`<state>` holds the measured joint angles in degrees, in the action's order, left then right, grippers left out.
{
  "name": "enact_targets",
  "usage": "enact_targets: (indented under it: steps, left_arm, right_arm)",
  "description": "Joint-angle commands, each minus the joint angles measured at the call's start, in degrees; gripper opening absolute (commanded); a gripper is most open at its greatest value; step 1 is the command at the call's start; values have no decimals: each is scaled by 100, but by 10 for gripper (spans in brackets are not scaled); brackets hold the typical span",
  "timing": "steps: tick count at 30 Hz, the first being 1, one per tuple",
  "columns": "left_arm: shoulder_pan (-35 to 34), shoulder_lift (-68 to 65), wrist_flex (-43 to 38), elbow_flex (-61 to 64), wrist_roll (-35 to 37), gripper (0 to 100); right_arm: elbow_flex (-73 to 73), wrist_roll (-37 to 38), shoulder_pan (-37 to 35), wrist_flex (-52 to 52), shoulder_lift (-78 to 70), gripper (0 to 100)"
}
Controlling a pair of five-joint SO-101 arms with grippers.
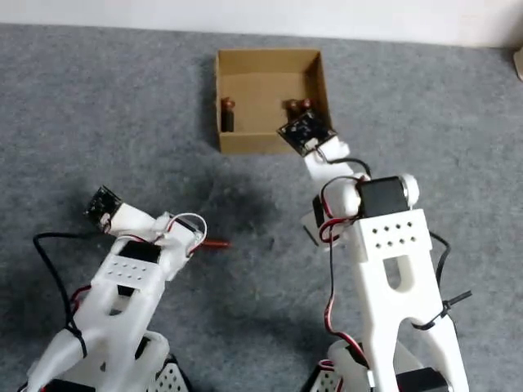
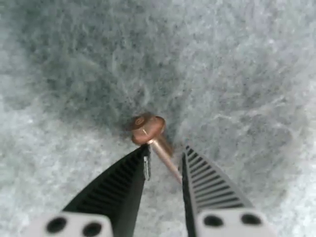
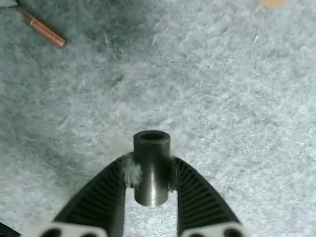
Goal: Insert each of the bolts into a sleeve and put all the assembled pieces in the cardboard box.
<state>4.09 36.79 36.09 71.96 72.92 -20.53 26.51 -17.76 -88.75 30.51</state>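
Grey carpet (image 1: 82, 98); left jaws straddle horizontal bolt (image 2: 148, 129), tip rightward; right jaws pinch sleeve (image 3: 151, 168) lengthwise.

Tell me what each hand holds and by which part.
Left hand: nothing yet; its open jaws straddle the copper bolt's shank, head sticking out. Right hand: the dark sleeve, by the sides of its barrel.
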Motion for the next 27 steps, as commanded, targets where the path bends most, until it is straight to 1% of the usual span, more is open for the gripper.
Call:
enact_targets:
  steps: [1, 4, 6, 8, 9, 17, 23, 27]
  left_arm:
    - [-66, 66, -132, -13, 26, 113]
    - [-84, -145, -237, 31, -97, 113]
    - [-92, -541, -571, 13, -334, 113]
    - [-101, -1024, -721, -233, -413, 113]
    - [-119, -1288, -633, -444, -413, 113]
    - [-374, -3213, 756, -2158, -422, 109]
    - [-374, -3495, 2101, -2949, -422, 112]
    - [-453, -3547, 2295, -3125, -422, 104]
  right_arm:
    - [13, -167, 66, 127, 145, 5]
    - [13, -176, 66, 127, 145, 5]
    - [13, -185, 66, 127, 145, 5]
    - [13, -185, 57, 127, 145, 5]
    - [13, -185, 57, 110, 145, 5]
    - [-4, -167, 66, 84, 145, 5]
    - [-4, -158, 66, 84, 145, 5]
    - [-4, -158, 66, 84, 145, 5]
